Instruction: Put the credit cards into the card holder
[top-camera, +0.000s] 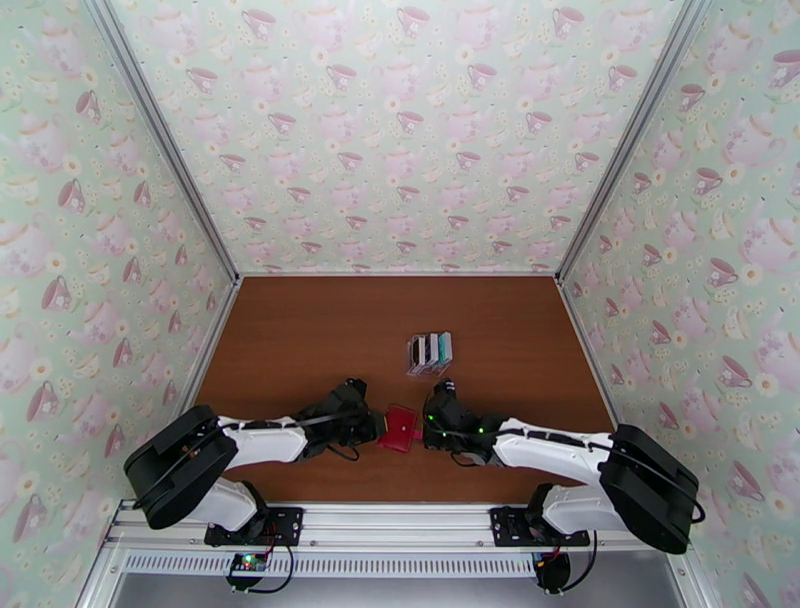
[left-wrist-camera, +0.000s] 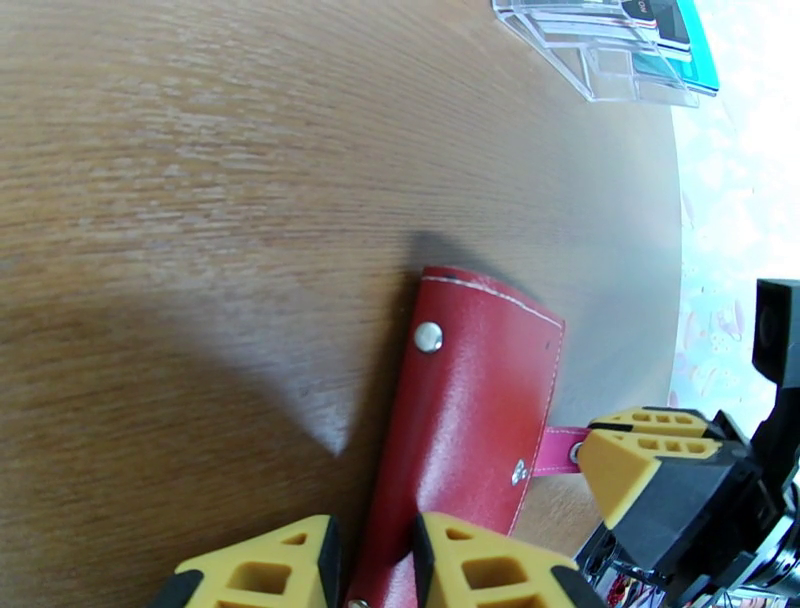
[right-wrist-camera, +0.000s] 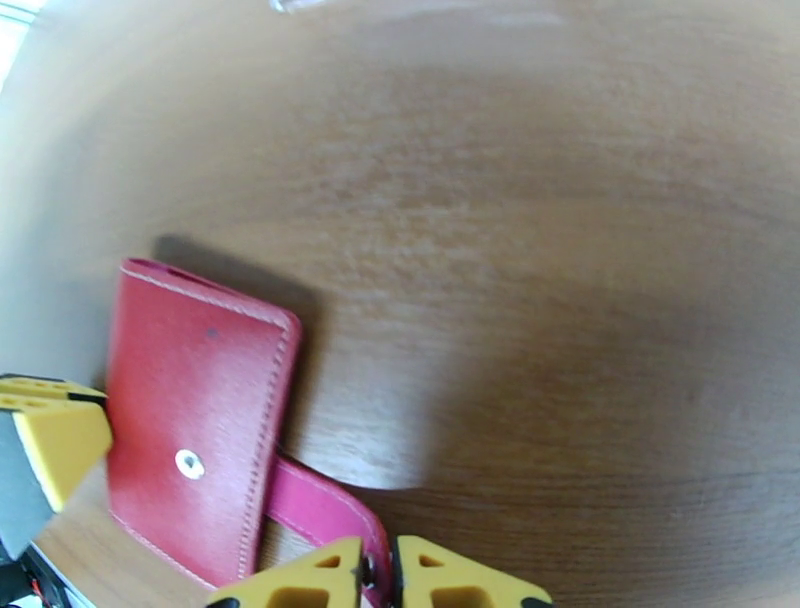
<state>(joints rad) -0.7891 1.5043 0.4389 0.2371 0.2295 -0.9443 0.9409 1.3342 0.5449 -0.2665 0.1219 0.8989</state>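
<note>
The red card holder (top-camera: 400, 428) lies folded on the wooden table between my two grippers. In the left wrist view my left gripper (left-wrist-camera: 375, 575) is shut on the near edge of the card holder (left-wrist-camera: 470, 400), one yellow finger on each face. My right gripper (right-wrist-camera: 377, 575) pinches the pink snap tab (right-wrist-camera: 320, 510) that sticks out of the card holder (right-wrist-camera: 195, 420), with its jaws only a sliver apart. The credit cards (top-camera: 432, 349) stand in a clear rack (top-camera: 425, 366) behind the holder, also seen as teal and dark edges of the credit cards (left-wrist-camera: 672, 35).
The clear plastic rack (left-wrist-camera: 600, 65) stands a short way beyond the card holder. Wallpapered walls close in the table (top-camera: 300, 330) at the back and on both sides. Both arms lie low along the near edge.
</note>
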